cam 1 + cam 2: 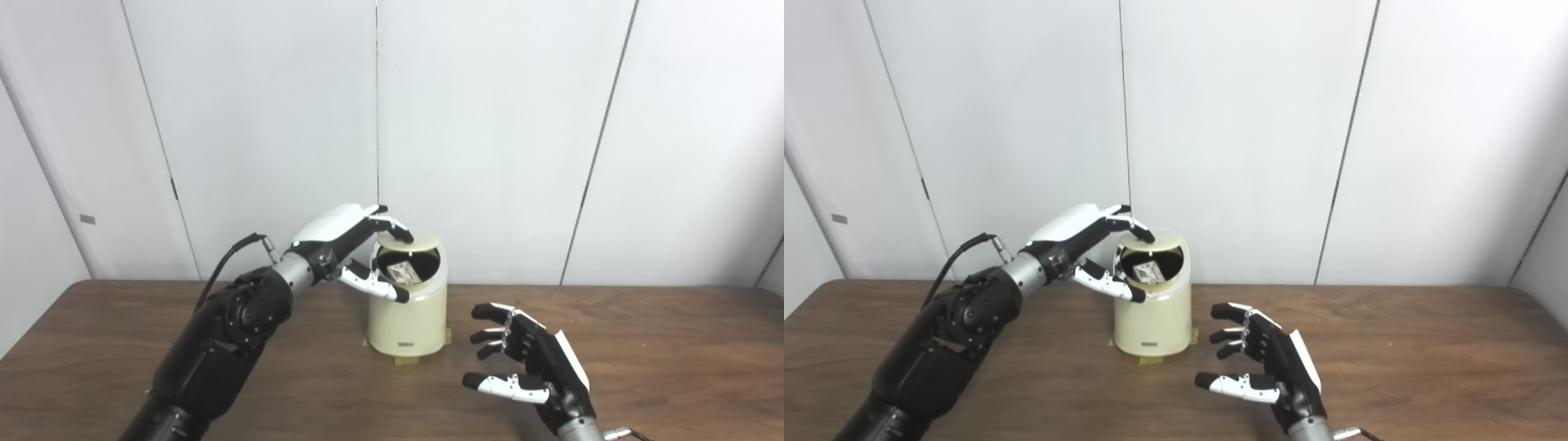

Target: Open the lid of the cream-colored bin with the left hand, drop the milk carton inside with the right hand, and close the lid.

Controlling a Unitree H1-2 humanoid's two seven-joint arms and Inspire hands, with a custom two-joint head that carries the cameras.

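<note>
The cream-colored bin (407,318) stands on the brown table (643,343), near its back edge. Its lid (419,244) is tipped up and the mouth is open. Inside the dark opening lies the milk carton (404,271), small and pale. My left hand (343,236) reaches in from the left; its fingers rest on the raised lid's edge and its thumb lies against the front rim, holding the lid open. My right hand (527,361) hovers low over the table to the right of the bin and nearer to me, open, fingers spread, holding nothing.
Strips of yellowish tape (404,360) show at the foot of the bin. White wall panels (490,122) stand right behind the table. A black cable (226,260) loops off the left forearm.
</note>
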